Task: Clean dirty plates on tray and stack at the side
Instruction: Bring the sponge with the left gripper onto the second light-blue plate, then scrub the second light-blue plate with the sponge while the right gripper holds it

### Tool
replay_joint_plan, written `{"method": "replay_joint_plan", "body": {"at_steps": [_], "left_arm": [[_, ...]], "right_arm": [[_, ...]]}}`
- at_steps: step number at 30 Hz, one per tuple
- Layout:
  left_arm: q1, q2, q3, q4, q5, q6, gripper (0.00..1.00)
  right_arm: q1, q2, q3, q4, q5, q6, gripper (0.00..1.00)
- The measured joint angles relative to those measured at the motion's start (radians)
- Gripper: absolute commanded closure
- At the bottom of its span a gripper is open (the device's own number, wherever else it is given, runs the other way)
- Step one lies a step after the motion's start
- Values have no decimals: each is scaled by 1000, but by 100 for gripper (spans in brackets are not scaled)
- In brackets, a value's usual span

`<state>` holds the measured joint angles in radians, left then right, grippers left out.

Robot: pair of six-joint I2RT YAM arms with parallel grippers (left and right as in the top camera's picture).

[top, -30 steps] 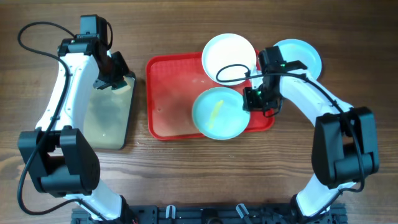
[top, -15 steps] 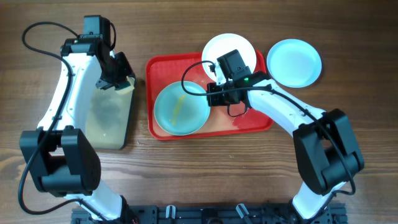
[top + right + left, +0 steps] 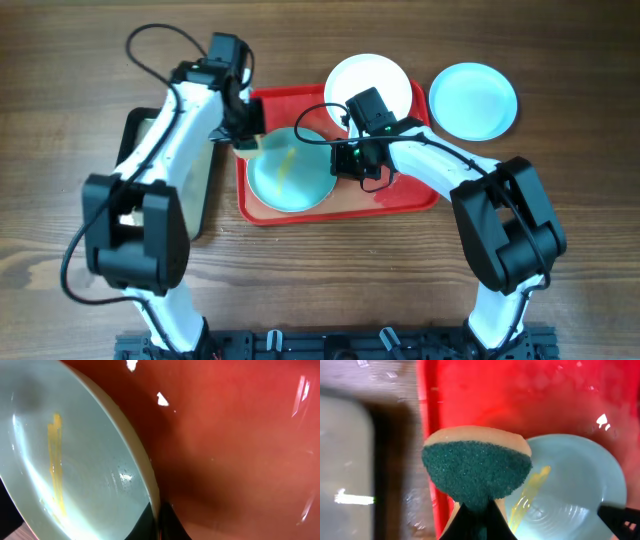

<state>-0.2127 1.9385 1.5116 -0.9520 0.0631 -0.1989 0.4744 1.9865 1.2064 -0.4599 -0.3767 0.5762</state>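
Over the tray (image 3: 410, 195), left fingers (image 3: 470, 522) clamp a sponge (image 3: 477, 465); right fingers (image 3: 175, 530) pinch the rim of the smeared blue plate (image 3: 288, 175).

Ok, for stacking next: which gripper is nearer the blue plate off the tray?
Right. The right gripper, pinching the smeared plate, is left of the off-tray plate; the left gripper, holding the sponge, farther left.

Left pincer (image 3: 247, 138) gripping, arm reaching right; right pincer (image 3: 345, 165) gripping, arm stretched left.
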Motion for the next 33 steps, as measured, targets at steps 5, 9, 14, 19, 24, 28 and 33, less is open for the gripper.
{"method": "replay_joint_plan", "body": {"at_steps": [5, 9, 14, 19, 24, 28, 33], "left_arm": [[-90, 90, 0, 18, 6, 167, 96], [-108, 131, -9, 2, 6, 203, 96], [-179, 100, -115, 74, -51, 225, 96], [-249, 92, -131, 66, 19, 318, 96], [-269, 92, -140, 73, 148, 403, 96], [-258, 85, -142, 100, -31, 52, 96], [-224, 105, -153, -13, -457, -425, 96]], "right_arm": [[0, 5, 0, 14, 0, 2, 96], [0, 5, 0, 17, 0, 2, 96], [0, 5, 0, 16, 2, -2, 96], [-6, 5, 0, 14, 3, -5, 96], [-6, 5, 0, 14, 4, -5, 96], [-2, 8, 0, 37, -2, 0, 96], [16, 8, 0, 43, -38, 4, 96]]}}
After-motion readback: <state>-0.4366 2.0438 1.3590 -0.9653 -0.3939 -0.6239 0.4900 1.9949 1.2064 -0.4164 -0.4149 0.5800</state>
